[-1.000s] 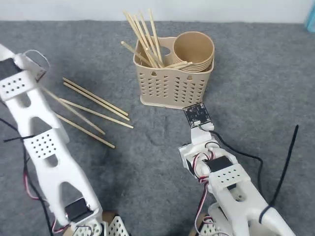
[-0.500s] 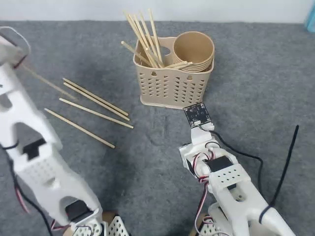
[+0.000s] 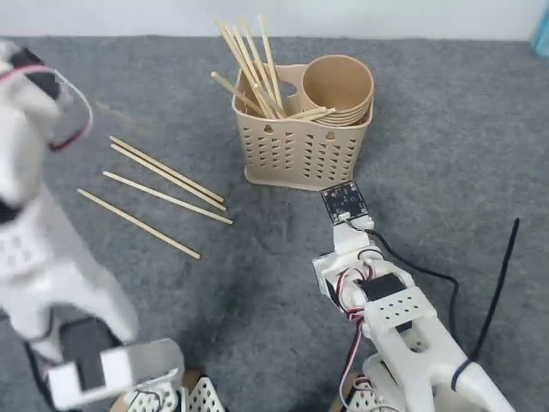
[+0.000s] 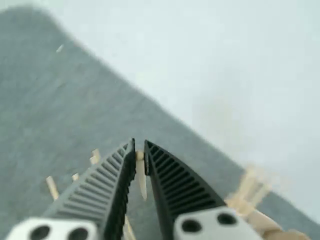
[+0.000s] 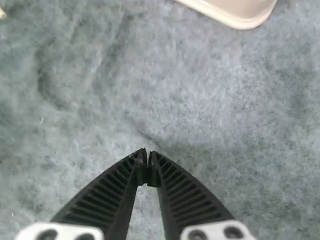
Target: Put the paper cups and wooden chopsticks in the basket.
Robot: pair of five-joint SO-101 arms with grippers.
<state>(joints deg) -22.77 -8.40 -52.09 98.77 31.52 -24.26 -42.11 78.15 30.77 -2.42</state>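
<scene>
A beige perforated basket [image 3: 300, 146] stands at the back of the grey carpet, holding stacked paper cups [image 3: 337, 86] and several upright wooden chopsticks [image 3: 249, 60]. Several more chopsticks [image 3: 163, 184] lie loose on the carpet to its left. My left arm [image 3: 34, 154] is raised high at the left. Its gripper [image 4: 139, 147] is shut on one chopstick [image 4: 142, 182], above the loose ones [image 4: 50, 187]. My right gripper [image 5: 146, 156] is shut on nothing, low over bare carpet just in front of the basket's corner [image 5: 235, 10].
The right arm [image 3: 382, 300] with its black cable [image 3: 497, 292] takes up the front right. A pale wall edges the carpet at the back. Open carpet lies between the loose chopsticks and the right arm.
My left arm has risen from the carpet at the left, lifting one chopstick out of the loose group. The right arm has kept still.
</scene>
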